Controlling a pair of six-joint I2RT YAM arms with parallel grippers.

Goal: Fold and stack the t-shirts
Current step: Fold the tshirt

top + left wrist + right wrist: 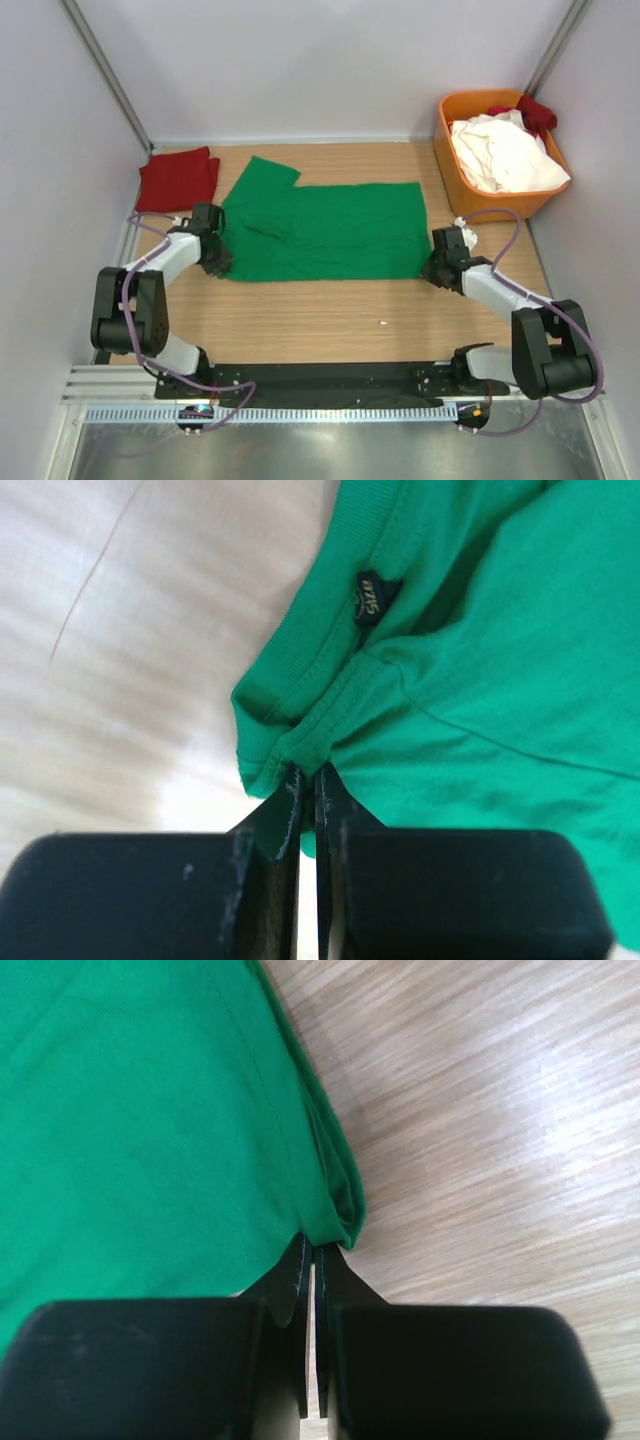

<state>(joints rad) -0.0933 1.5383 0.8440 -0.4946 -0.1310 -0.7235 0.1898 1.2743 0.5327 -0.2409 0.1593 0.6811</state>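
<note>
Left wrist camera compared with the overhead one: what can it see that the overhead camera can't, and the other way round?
Only the left wrist view shows the small dark label inside the collar of the green t-shirt, the neckline stitching, and the fingers pinched shut on the collar's edge. Only the overhead view shows the folded dark red shirt, the orange bin holding white and red clothes, and the right gripper at the shirt's opposite corner. Both show the green t-shirt, the left gripper and the wooden table.

neck label (368, 597) txt unreadable, red shirt (536, 112) in bin (446, 145) mostly hidden
</note>
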